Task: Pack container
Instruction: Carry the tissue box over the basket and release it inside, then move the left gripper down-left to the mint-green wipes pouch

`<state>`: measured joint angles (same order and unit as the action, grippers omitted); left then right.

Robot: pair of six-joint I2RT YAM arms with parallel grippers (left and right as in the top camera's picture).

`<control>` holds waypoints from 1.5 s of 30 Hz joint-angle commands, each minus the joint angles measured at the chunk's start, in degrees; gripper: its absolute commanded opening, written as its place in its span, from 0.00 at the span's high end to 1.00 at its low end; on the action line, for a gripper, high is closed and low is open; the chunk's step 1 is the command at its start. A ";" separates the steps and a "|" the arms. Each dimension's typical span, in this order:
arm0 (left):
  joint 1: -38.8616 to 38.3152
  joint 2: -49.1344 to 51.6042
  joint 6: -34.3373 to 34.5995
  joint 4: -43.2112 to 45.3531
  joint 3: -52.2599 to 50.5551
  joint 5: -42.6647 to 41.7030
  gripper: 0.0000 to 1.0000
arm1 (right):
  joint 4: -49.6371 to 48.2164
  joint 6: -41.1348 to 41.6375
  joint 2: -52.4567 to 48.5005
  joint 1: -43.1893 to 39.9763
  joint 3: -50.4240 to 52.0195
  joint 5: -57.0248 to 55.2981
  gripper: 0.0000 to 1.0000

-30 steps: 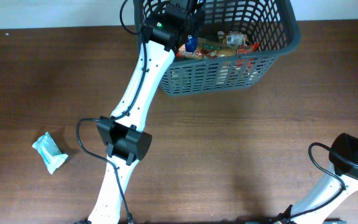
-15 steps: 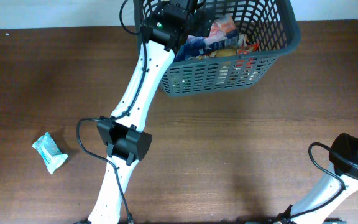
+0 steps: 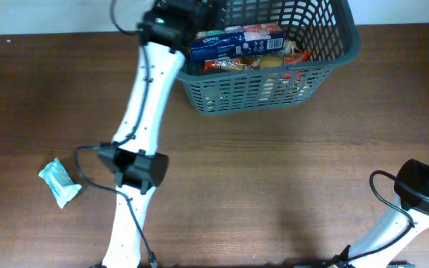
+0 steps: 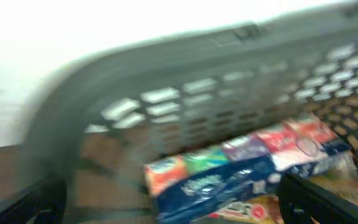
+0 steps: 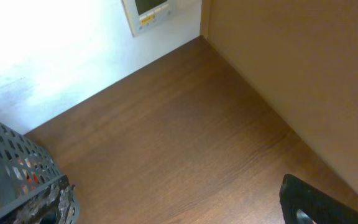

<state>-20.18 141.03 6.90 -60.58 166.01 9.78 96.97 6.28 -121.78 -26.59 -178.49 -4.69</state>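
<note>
Overhead view is showing the left tool (image 3: 191, 13) hanging over the near-left corner of the container (image 3: 274, 88), whose bulk is spreading away to the tool's right. A blue tissue pack (image 3: 235, 41) is lying on top of the other packets inside, just beside the tool and not gripped by it. A teal packet (image 3: 58, 182) is lying on the worktop (image 3: 274, 186), well apart, back toward the arm's base.

Left wrist view, blurred, is showing the dark fingers (image 4: 319, 198) standing wide apart with nothing between them. The container's slotted wall is curving ahead, and the tissue pack is lying just beyond the fingers.

Right wrist view is showing the right tool (image 5: 319, 205) as two dark fingers, spread wide and gripping nothing. The container's corner is sitting well away from it.
</note>
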 commanded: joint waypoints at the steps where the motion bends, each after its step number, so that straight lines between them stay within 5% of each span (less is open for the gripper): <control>1: 2.47 -9.79 -0.09 -2.95 2.97 -0.15 0.00 | 0.33 0.66 -0.42 -0.04 0.22 -0.31 0.01; 11: 3.87 -18.01 -0.04 -21.55 2.97 -0.17 0.00 | 0.33 0.66 -0.42 -0.04 0.22 -0.31 0.01; 13: 4.02 -18.08 7.06 -24.65 2.97 4.24 0.00 | 0.33 0.66 -0.42 -0.04 0.22 -0.31 0.01; 16: 6.43 -18.08 32.65 -36.20 2.95 15.85 0.01 | 0.33 0.66 -0.42 -0.04 0.22 -0.31 0.01; 31: 25.77 -19.19 45.92 -36.11 0.24 4.31 0.01 | 0.33 0.66 -0.42 -0.04 0.22 -0.31 0.01; 45: 30.47 -23.93 52.87 -36.13 -36.44 5.77 0.01 | 0.33 0.66 -0.42 -0.04 0.22 -0.28 0.01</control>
<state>9.74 121.97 58.17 -96.38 136.55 13.61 96.97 6.28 -121.89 -26.59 -178.47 -4.69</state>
